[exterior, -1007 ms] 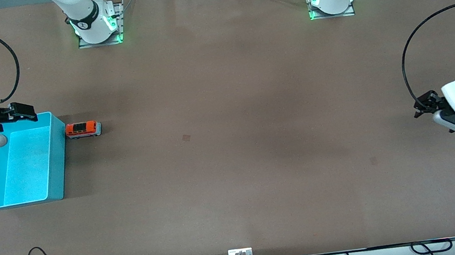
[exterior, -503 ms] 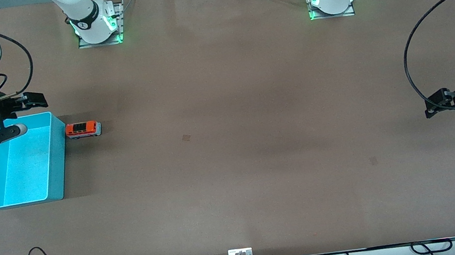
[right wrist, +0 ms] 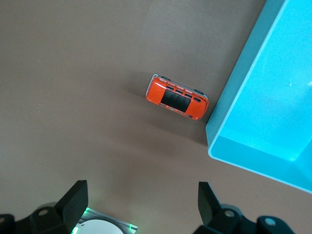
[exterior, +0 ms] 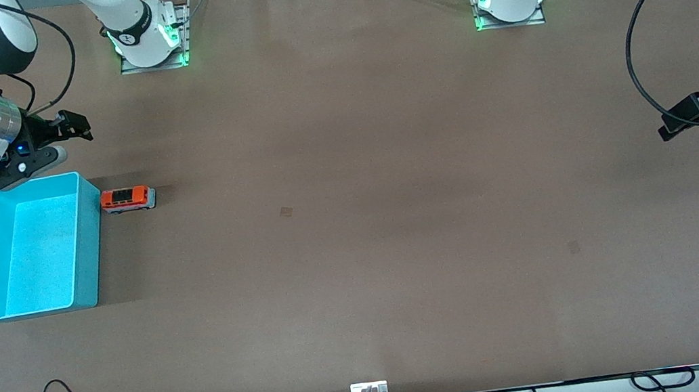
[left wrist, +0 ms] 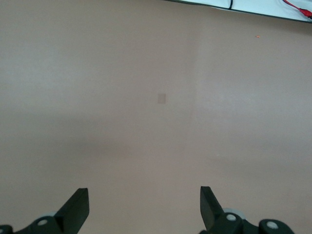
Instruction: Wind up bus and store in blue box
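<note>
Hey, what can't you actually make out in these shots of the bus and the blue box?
- Bus: any wind-up key or mechanism, too small in the front view, only the roof shows in the right wrist view.
- Blue box: cut off by the right wrist view's edge.
- Left gripper: partly cut off at the front view's edge.

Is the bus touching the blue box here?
No. In the front view, the bus ends right at the box wall, but the right wrist view shows a narrow gap between them.

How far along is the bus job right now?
Nothing looks done yet: the bus sits on the table beside the blue box, not in it. The right gripper hangs above them, fingers open and empty. The left gripper waits, open, at its end. Winding and storing remain.
</note>
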`<act>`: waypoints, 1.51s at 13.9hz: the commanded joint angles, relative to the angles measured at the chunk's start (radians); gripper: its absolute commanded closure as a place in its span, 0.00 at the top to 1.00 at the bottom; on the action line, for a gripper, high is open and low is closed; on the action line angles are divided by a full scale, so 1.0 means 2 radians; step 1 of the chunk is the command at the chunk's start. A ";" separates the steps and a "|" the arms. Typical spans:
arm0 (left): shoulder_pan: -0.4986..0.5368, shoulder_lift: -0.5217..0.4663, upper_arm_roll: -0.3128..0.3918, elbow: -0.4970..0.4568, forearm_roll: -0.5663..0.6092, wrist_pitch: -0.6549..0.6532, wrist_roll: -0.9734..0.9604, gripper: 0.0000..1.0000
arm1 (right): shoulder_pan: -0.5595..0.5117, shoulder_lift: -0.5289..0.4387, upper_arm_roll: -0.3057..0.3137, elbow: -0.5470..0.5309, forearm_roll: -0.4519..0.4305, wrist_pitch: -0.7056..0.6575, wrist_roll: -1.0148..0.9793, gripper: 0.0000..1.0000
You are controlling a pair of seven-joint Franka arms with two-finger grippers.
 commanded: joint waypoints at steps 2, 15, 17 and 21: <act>0.001 -0.058 0.000 -0.094 -0.001 0.046 0.001 1.00 | -0.012 0.011 -0.001 -0.012 0.004 0.049 -0.171 1.00; -0.001 -0.076 -0.009 -0.101 0.016 0.018 0.047 1.00 | 0.008 0.186 0.004 -0.014 -0.002 0.238 -0.532 1.00; -0.001 -0.074 -0.009 -0.096 0.016 0.018 0.037 1.00 | 0.008 0.187 0.004 -0.035 -0.002 0.267 -0.533 1.00; -0.001 -0.074 -0.009 -0.096 0.016 0.018 0.028 1.00 | 0.005 0.192 0.004 -0.064 -0.002 0.316 -0.533 1.00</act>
